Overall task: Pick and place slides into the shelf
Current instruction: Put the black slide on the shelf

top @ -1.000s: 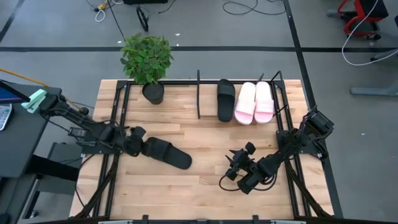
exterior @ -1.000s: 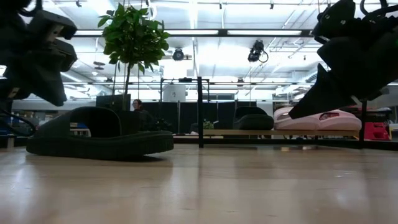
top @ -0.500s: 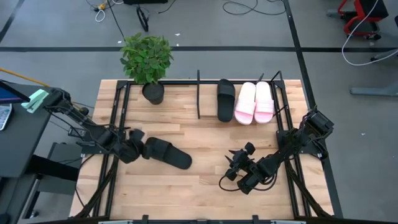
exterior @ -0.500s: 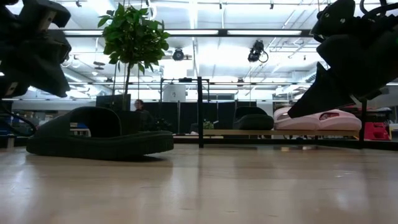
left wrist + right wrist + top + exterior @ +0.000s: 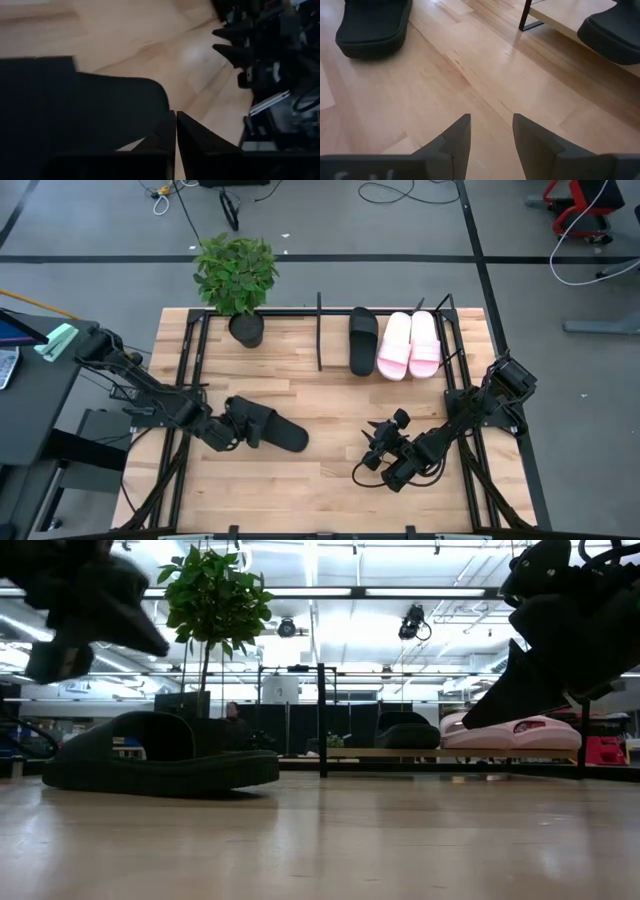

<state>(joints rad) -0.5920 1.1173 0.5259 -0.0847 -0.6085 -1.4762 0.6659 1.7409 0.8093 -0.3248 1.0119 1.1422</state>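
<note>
**Mia:** Which shoe is the robot going for?

**Ben:** The black slide (image 5: 268, 427) lying alone on the worktop (image 5: 330, 405). Three slides are put away, so I think this one is the last to pick up.

**Mia:** Where is the left pincer (image 5: 232, 432)?

**Ben:** It is above the strap end of that black slide. From its own camera the two fingers (image 5: 167, 131) sit almost pressed together beside the shoe. I cannot see any part of the shoe between them, so I do not think it has a hold.

**Mia:** So what does it need to do?

**Ben:** I guess it has to open its fingers, get them around the edge or the strap, and squeeze. Then it can lift the slide and carry it to the far side.

**Mia:** And the right pincer (image 5: 490, 131)?

**Ben:** It waits over the near right part of the worktop. Its fingers are partly apart with nothing in them.

**Mia:** What is in the shelf (image 5: 320, 332)?

**Ben:** One black slide (image 5: 363, 340) and two pink slides (image 5: 409, 345), side by side at the right end. The left part, next to the end post, has room.

**Mia:** And the plant (image 5: 236, 275)?

**Ben:** It stands in its pot at the far left corner, just beside the shelf.
</note>
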